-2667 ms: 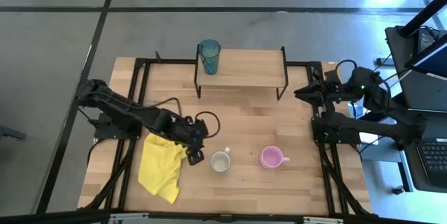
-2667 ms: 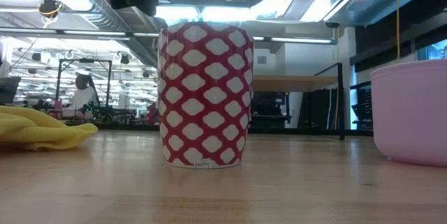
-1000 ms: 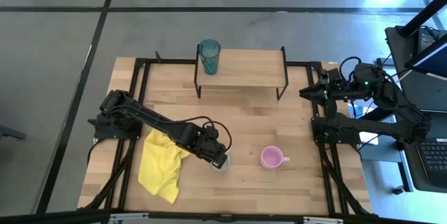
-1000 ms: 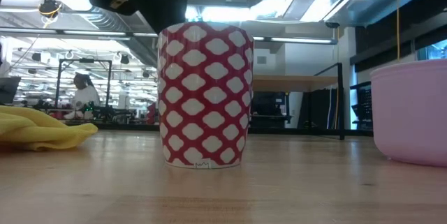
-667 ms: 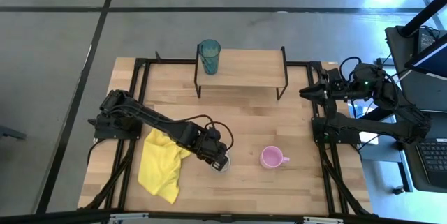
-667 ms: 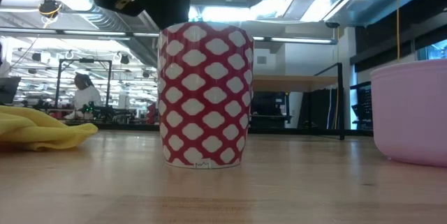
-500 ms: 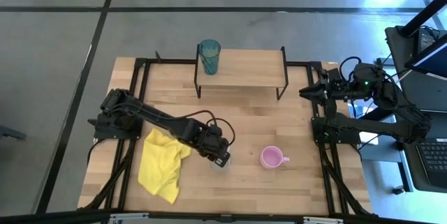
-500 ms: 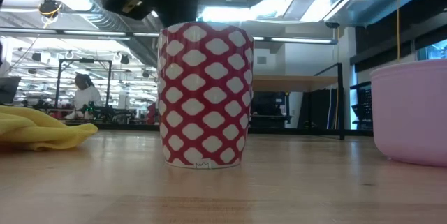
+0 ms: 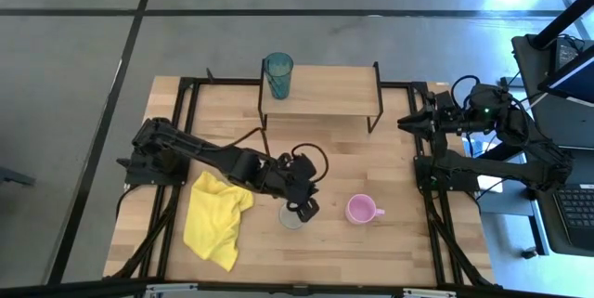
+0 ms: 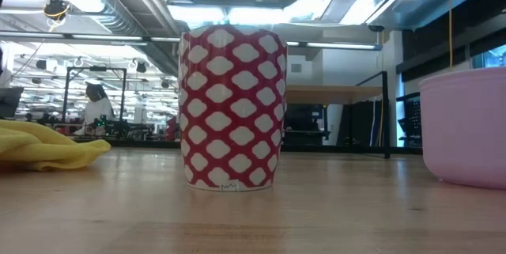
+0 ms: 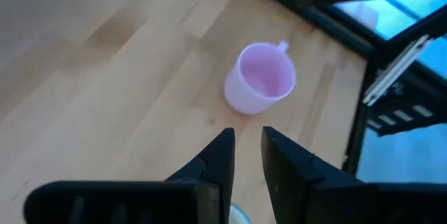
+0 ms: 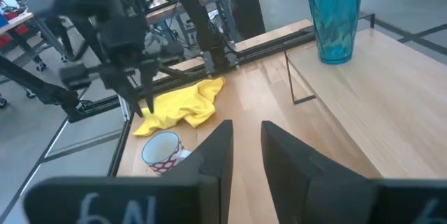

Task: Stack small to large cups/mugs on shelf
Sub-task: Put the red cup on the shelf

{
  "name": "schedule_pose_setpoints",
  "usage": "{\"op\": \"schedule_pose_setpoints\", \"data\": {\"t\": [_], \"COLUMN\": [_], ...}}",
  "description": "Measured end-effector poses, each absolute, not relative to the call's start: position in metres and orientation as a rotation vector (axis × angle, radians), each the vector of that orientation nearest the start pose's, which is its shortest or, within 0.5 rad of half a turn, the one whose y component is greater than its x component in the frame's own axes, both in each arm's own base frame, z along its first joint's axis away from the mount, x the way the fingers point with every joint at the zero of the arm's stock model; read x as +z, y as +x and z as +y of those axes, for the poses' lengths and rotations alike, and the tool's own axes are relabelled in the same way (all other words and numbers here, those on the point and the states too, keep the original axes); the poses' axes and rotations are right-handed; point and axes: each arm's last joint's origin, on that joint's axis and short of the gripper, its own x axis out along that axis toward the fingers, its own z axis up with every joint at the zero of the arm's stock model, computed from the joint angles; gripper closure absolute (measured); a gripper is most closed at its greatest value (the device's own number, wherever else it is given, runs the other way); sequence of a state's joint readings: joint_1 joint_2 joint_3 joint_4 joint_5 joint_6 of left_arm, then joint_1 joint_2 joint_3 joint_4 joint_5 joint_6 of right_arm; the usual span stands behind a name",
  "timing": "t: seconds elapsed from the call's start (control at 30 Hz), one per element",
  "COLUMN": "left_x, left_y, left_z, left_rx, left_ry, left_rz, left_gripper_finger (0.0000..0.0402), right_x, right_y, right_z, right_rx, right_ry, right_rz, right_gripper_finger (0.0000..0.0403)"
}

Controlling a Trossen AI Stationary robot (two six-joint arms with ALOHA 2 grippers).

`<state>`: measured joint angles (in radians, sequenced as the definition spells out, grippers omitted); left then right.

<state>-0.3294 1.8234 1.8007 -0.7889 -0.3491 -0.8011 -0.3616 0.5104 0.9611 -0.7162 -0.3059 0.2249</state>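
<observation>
Near the front middle of the large wooden tabletop [image 9: 399,242] stands the small mug, cream-white inside with a red-and-white lattice pattern outside [image 9: 292,215], upright, mouth up, nothing visible in it. From the right wrist view its handle appears to point mostly toward the table's back, though I cannot fix this firmly. The left gripper [image 9: 304,208] hangs directly beside and partly over the mug's right rim, nose down. Its wrist camera shows the two dark fingers [image 11: 221,161] standing close together with only a narrow slot between them, gripping nothing; a sliver of pale rim shows just under the tips. So the mug lies beneath and a touch to the left of the tool, not between the fingers. Judgement: the fingers would need to spread and shift over the rim or handle before any lift.

Just right of it, apart, sits the pink plastic mug with a handle [image 9: 361,209], upright, empty. To the left lies a crumpled yellow cloth [image 9: 216,219].

Well behind, on the small raised light-wood shelf on black legs [image 9: 329,92], the tall teal translucent tumbler [image 9: 278,75] stands upright at the left end, empty.

Left arm is clearly nearer both mugs. The right gripper [image 9: 406,123] waits by the table's right edge, fingers nearly together, holding nothing.
</observation>
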Motion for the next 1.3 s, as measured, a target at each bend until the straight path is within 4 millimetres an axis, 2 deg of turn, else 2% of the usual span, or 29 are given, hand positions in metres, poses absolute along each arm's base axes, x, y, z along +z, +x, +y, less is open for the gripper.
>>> {"op": "schedule_pose_setpoints", "data": {"t": [0.33, 0.43, 0.6, 0.73, 0.97, 1.13, 1.3], "left_x": [0.387, 0.388, 0.374, 0.366, 0.344, 0.327, 0.301], "left_y": [0.385, 0.384, 0.371, 0.359, 0.337, 0.344, 0.356], "left_z": [-0.12, -0.121, -0.121, -0.127, -0.141, -0.152, -0.159], "left_rx": [0.239, 0.231, 0.325, 0.404, 0.657, 0.66, 0.694], "left_ry": [-0.529, -0.5, -0.531, -0.652, -0.796, -0.874, -0.836], "left_rz": [0.526, 0.532, 0.692, 0.797, 0.994, 1.098, 1.177], "left_gripper_finger": [0.0335, 0.0335, 0.0335, 0.0335, 0.0335, 0.0335, 0.0335], "right_x": [0.368, 0.368, 0.368, 0.368, 0.368, 0.368, 0.368], "right_y": [0.074, 0.074, 0.074, 0.074, 0.074, 0.074, 0.074], "right_z": [-0.019, -0.019, -0.019, -0.019, -0.019, -0.019, -0.019], "right_rx": [-0.083, -0.083, -0.083, -0.083, -0.083, -0.083, -0.083], "right_ry": [0.31, 0.311, 0.312, 0.311, 0.31, 0.309, 0.309], "right_rz": [0.244, 0.244, 0.244, 0.244, 0.244, 0.244, 0.244], "right_gripper_finger": [0.0326, 0.0326, 0.0326, 0.0326, 0.0326, 0.0326, 0.0326]}}
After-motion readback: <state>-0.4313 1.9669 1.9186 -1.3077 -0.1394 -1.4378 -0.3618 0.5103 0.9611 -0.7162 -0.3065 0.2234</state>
